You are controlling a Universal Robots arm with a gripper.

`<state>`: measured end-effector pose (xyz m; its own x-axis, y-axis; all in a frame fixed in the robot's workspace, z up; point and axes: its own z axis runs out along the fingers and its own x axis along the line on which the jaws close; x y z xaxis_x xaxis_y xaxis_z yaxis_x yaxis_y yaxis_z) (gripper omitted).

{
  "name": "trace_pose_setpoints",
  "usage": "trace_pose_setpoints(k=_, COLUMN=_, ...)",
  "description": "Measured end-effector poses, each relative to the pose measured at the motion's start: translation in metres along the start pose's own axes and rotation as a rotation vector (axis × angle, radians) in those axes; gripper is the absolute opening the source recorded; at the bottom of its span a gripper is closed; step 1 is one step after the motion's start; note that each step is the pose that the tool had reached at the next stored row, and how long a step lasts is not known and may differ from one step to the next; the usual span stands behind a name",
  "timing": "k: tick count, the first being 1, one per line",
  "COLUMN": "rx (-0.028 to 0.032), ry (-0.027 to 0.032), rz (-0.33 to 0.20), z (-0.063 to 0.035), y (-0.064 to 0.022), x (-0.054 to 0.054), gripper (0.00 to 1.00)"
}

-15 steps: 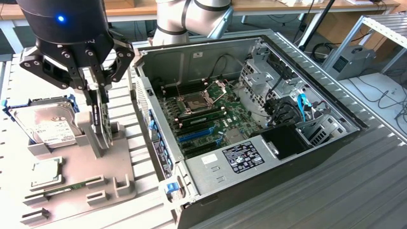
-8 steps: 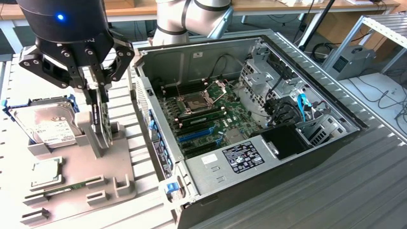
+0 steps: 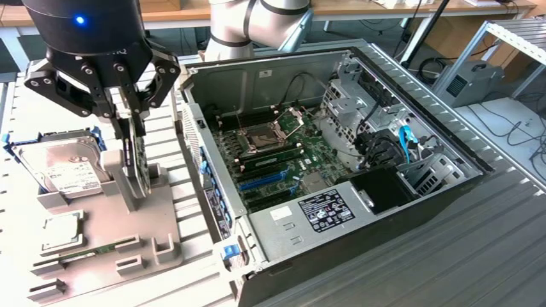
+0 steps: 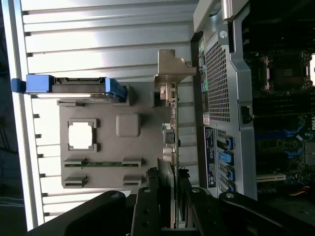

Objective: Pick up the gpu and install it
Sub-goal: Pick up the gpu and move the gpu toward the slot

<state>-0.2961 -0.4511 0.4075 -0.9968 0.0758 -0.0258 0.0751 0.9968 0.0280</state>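
Note:
The gpu (image 3: 137,160) hangs on edge above the grey holder block (image 3: 102,217), beside the open computer case. From the wrist the gpu (image 4: 170,135) shows edge-on, its silver end bracket at the far end. My gripper (image 3: 135,125) hangs straight above it, one finger on each face of the card, pressed close. In the wrist view the card runs between the two black fingers (image 4: 147,206) of the gripper (image 4: 170,196). The card is lifted out of the holder.
A silver hard drive (image 3: 64,163) in a blue frame, a processor (image 3: 55,227) and a memory stick (image 3: 85,251) rest on the same block. The open case (image 3: 444,128) lies to the exterior view's right, its motherboard with blue slots (image 3: 265,179) exposed.

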Motion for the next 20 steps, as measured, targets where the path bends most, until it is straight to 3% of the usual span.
trace_pose_setpoints(k=10, rx=0.0, ry=0.0, rz=0.0, z=-0.0272, y=0.0008, x=-0.001, gripper=0.26)
trace_pose_setpoints(k=12, rx=0.0006, ry=0.0, rz=0.0, z=-0.0278, y=0.001, x=-0.004, gripper=0.26)
trace_pose_setpoints(k=13, rx=0.0032, ry=-0.0001, rz=0.0, z=-0.0275, y=0.0017, x=-0.012, gripper=0.26)
trace_pose_setpoints(k=20, rx=0.0047, ry=-0.0003, rz=0.0, z=-0.0273, y=0.0021, x=-0.019, gripper=0.26)
